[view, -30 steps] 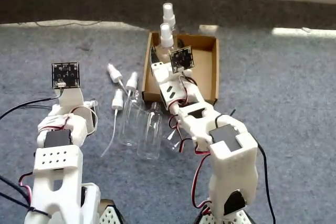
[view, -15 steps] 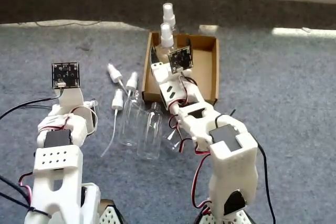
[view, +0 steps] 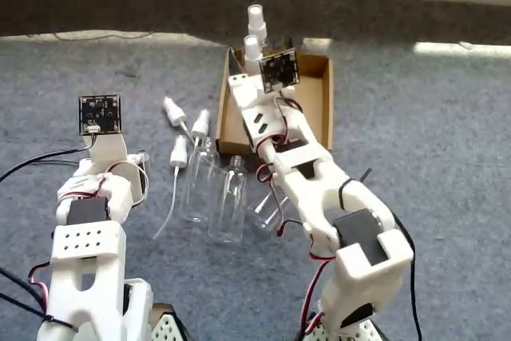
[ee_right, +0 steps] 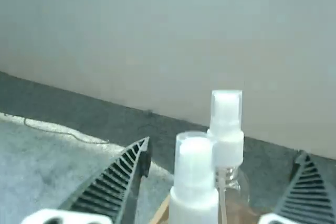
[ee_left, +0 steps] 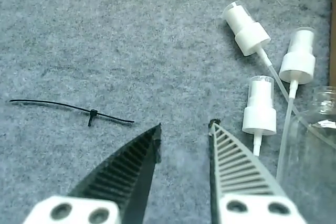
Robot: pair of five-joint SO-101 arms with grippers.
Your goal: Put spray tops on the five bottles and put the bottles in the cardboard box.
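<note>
Work surface is a grey short-pile carpet (view: 447, 117). A thin black plastic cable tie (ee_left: 73, 109) lies flat on it, roughly straight, its locking head partway along. At the far edge is a darker grey strip (view: 120, 9), with a thin cord (view: 96, 36) trailing along the boundary. A plain pale wall (ee_right: 157, 35) stands behind.

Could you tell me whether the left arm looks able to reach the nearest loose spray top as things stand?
Probably yes: the jaws of the left arm stand open over the carpet, and the nearest spray top lies beside the white one, nothing between; a clear bottle lies close by.
</note>
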